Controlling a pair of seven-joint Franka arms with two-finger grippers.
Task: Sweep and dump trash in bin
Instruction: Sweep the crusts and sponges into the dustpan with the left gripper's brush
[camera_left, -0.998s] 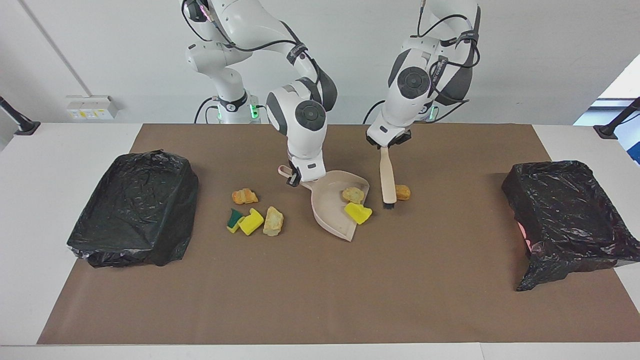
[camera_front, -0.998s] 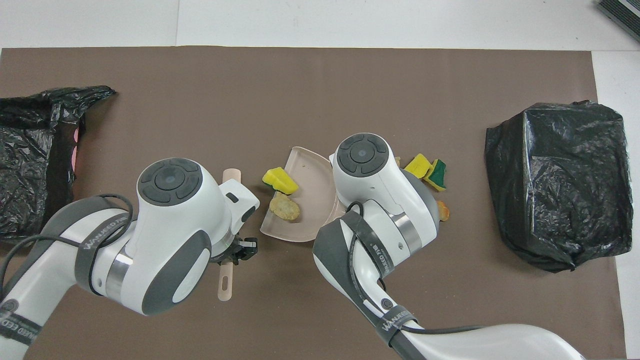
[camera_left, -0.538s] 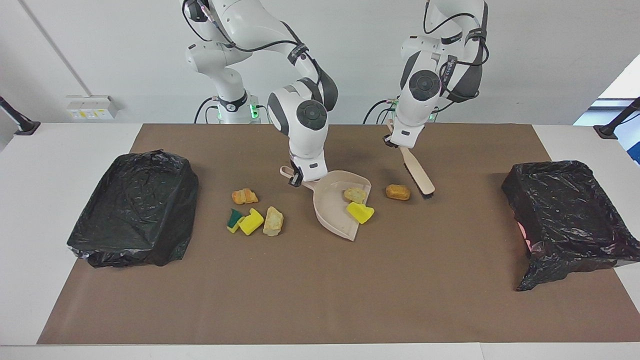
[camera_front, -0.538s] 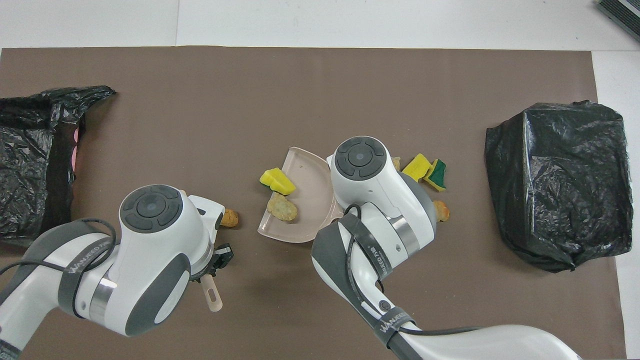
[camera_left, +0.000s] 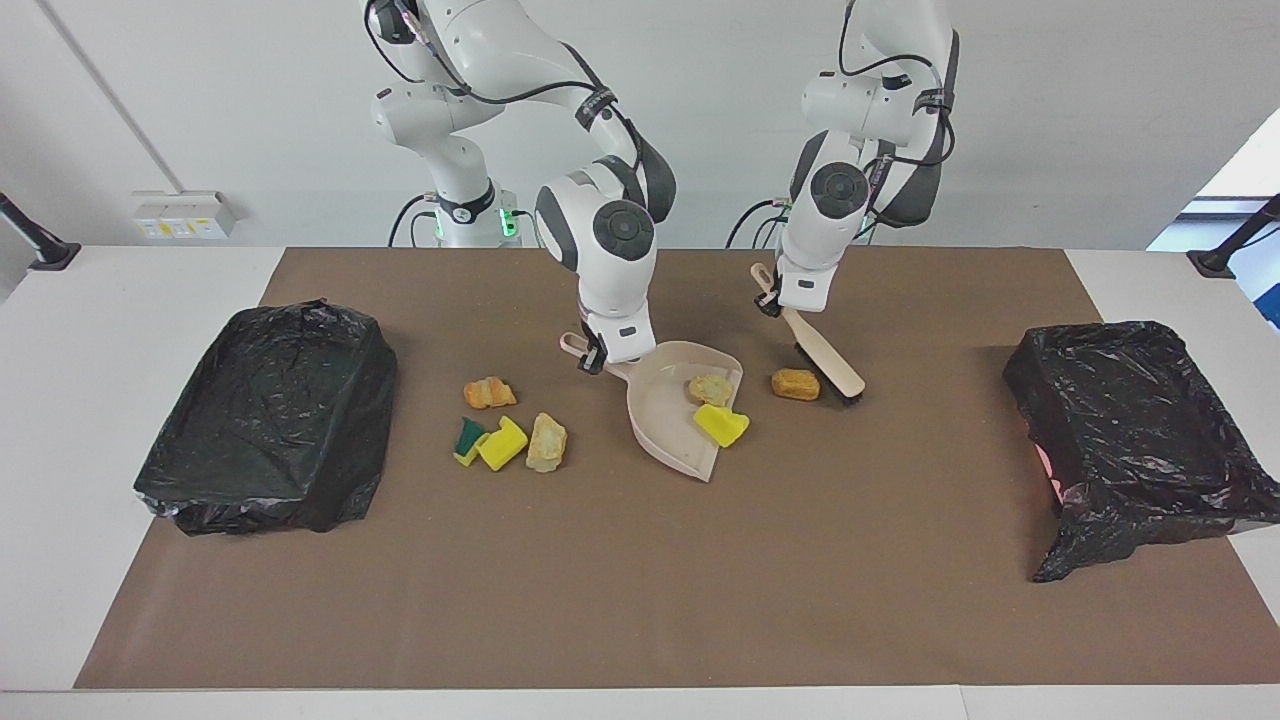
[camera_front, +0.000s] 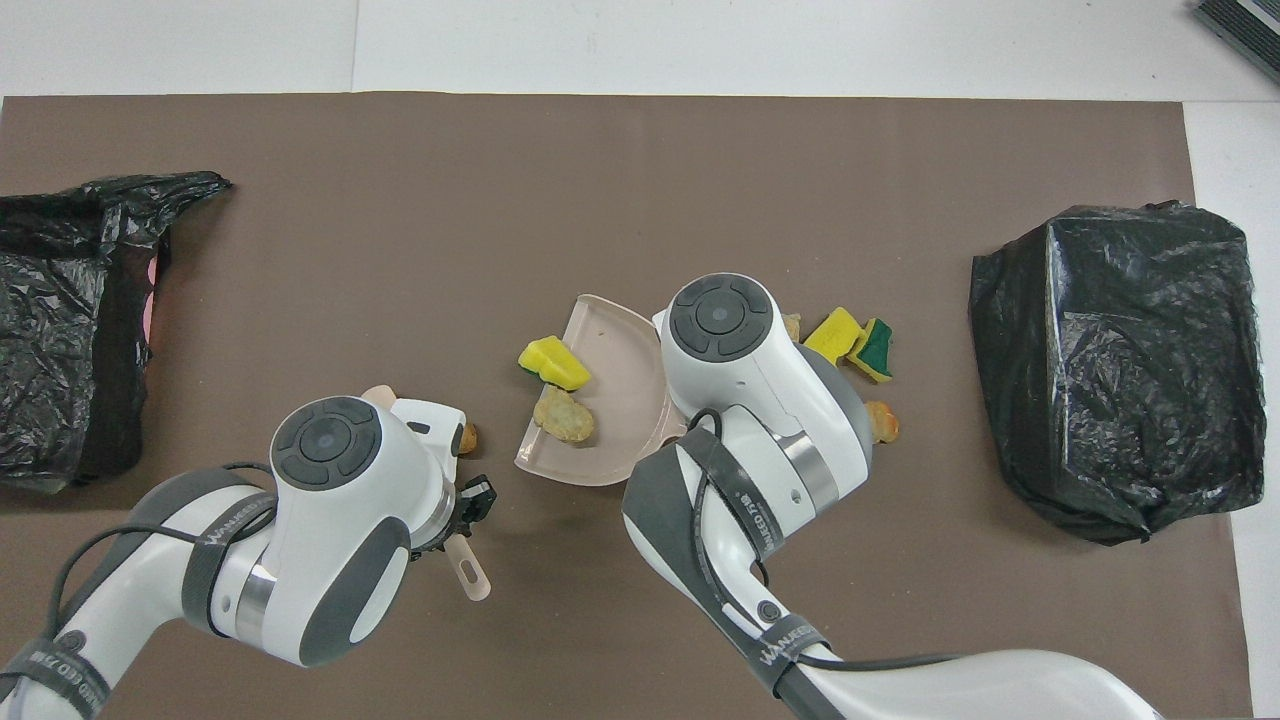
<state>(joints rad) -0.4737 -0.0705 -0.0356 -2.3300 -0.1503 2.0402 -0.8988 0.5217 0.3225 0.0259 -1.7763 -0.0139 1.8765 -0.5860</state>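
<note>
Surface: brown mat (camera_left: 640, 590) over a white table (camera_left: 100, 330), seen from the facing view.
My left gripper (camera_left: 772, 300): clamped on the brush (camera_left: 825, 352) handle, bristles down beside an orange-brown scrap (camera_left: 796, 384).
My right gripper (camera_left: 592, 357): closed on the dustpan (camera_left: 665, 420) handle.
Trash in pan: beige scrap (camera_left: 710, 388); yellow scrap (camera_left: 721, 425) at its lip.
Trash on mat: five scraps (camera_left: 505, 425), four toward my right arm's end.
Bins: two, black-bagged (camera_left: 265, 415) (camera_left: 1140, 430), one at each end.
Overhead: my left arm covers the brush head; its handle (camera_front: 468, 575) pokes out. Dustpan (camera_front: 620, 400) shows beige scrap (camera_front: 564, 415), yellow scrap (camera_front: 553, 362).
</note>
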